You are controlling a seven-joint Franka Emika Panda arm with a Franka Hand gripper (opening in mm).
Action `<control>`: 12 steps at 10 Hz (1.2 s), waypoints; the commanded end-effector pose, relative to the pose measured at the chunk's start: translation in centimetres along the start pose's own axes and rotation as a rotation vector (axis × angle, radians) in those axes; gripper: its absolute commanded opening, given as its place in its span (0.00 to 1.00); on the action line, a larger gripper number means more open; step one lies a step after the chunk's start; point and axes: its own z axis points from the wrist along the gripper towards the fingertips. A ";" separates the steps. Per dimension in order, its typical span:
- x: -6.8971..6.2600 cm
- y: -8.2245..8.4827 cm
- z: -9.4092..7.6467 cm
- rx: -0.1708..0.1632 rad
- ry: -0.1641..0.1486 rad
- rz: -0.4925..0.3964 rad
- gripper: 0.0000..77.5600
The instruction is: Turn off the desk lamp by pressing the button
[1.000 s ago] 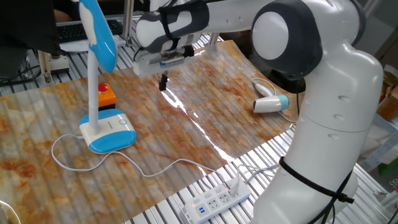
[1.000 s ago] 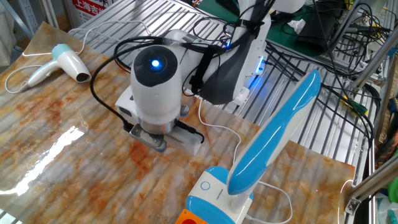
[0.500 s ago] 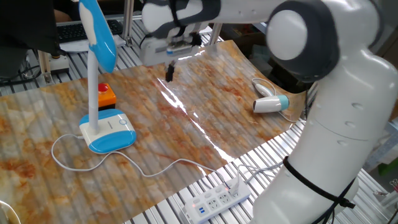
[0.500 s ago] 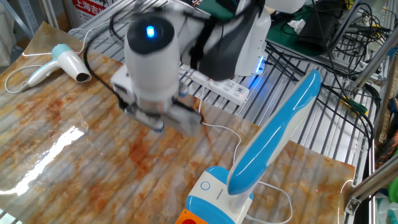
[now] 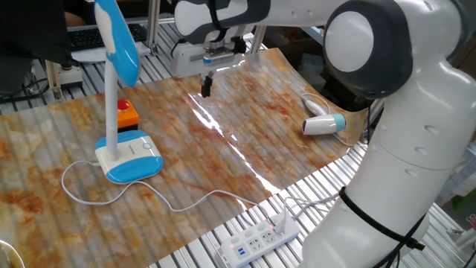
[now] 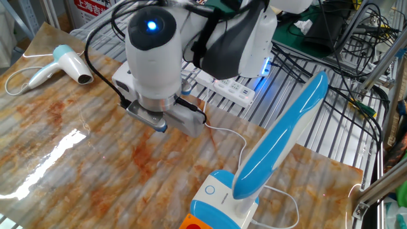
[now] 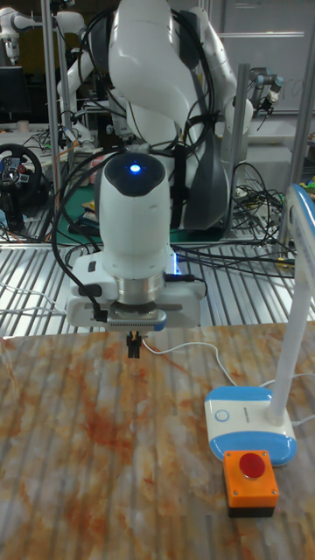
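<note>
We count one arm (image 5: 387,112), white and bulky, reaching over one table (image 5: 245,149) covered in a marbled orange-brown sheet. Its wrist, with a blue light on top, hangs above the far side of the sheet.

Next in size is one lamp (image 5: 123,97): a long blue-and-white head on a thin white stem, rising from an oval blue-rimmed base at the sheet's left in the fixed view that shows the whole arm. One white cord (image 5: 171,199) loops from the base across the sheet towards one power strip (image 5: 256,240) on the metal slats at the near edge. One hair dryer (image 5: 324,123), white with a blue nozzle, lies on its side on the sheet's right part, well apart from the lamp.

One orange box (image 7: 251,493) with a red round button on top sits just beside the lamp's base.

One gripper (image 7: 134,347) points straight down, dark and small, above bare sheet and well apart from the lamp. It holds nothing and touches nothing; its fingers are closed.

Smallest is the one button (image 7: 230,415), a pale ring flush with the base's white plate, at the end away from the stem.
</note>
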 end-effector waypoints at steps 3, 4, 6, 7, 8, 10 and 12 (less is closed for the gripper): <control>2.6 -2.2 -4.0 -0.110 -0.032 0.038 0.00; 2.6 -2.2 -4.0 -0.096 -0.048 0.047 0.00; 2.6 -2.2 -4.0 -0.099 -0.043 0.052 0.00; 2.6 -2.2 -4.0 -0.096 -0.033 0.050 0.00; 2.8 -2.3 -4.9 -0.091 -0.031 0.044 0.00; 3.3 -2.1 -7.5 -0.023 -0.031 0.053 0.00; 4.0 -1.9 -10.0 0.005 -0.032 0.050 0.00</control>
